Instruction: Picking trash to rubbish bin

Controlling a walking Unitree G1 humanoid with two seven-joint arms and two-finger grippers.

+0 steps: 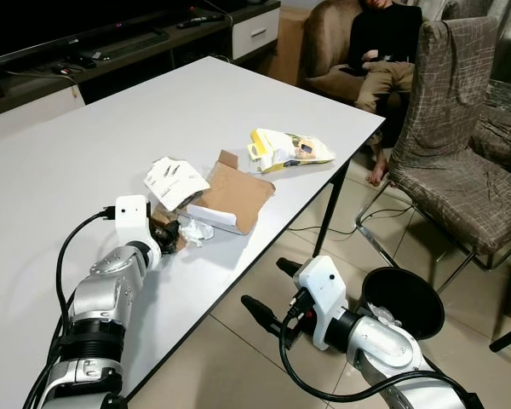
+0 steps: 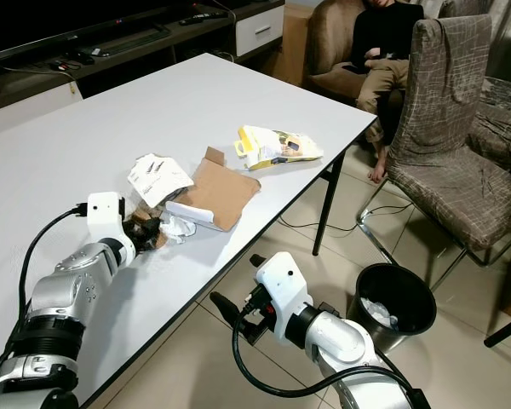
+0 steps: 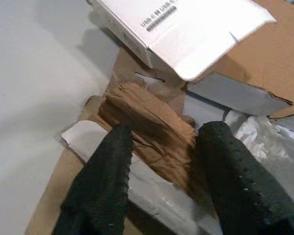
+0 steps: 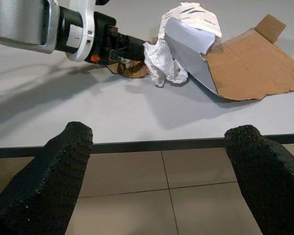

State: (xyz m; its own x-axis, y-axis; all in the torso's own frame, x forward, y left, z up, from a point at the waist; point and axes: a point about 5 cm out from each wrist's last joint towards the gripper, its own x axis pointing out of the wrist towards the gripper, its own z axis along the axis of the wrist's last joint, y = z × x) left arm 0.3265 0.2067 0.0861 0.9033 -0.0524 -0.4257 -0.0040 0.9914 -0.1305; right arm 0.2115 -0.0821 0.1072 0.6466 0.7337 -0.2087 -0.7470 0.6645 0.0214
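Where the white table (image 1: 85,162) meets its near edge, the left gripper (image 3: 161,161) sits low on the tabletop, its two black fingers set apart on either side of a crumpled brown paper wad (image 3: 147,122); pads close to the wad, firm contact cannot be told. The wad lies on a scrap of flat brown paper, with white crumpled plastic (image 1: 196,230) just beside it. Crowding the wad from behind: a white carton flap (image 1: 175,181) with printed text, resting over a flattened cardboard box (image 1: 238,194). Farther along the table, apart from this pile, lies a yellow and white packet (image 1: 289,151).

The right gripper (image 4: 159,171) hangs just above table height over the tiled floor (image 1: 247,298), fingers spread wide, holding nothing, facing the table edge. The black rubbish bin (image 2: 396,305) stands on the floor to the robot's right, beyond the table's corner, with pale trash inside. A grey patterned chair (image 1: 460,145) stands just past the bin. A seated person (image 1: 387,51) is at the far end of the room.
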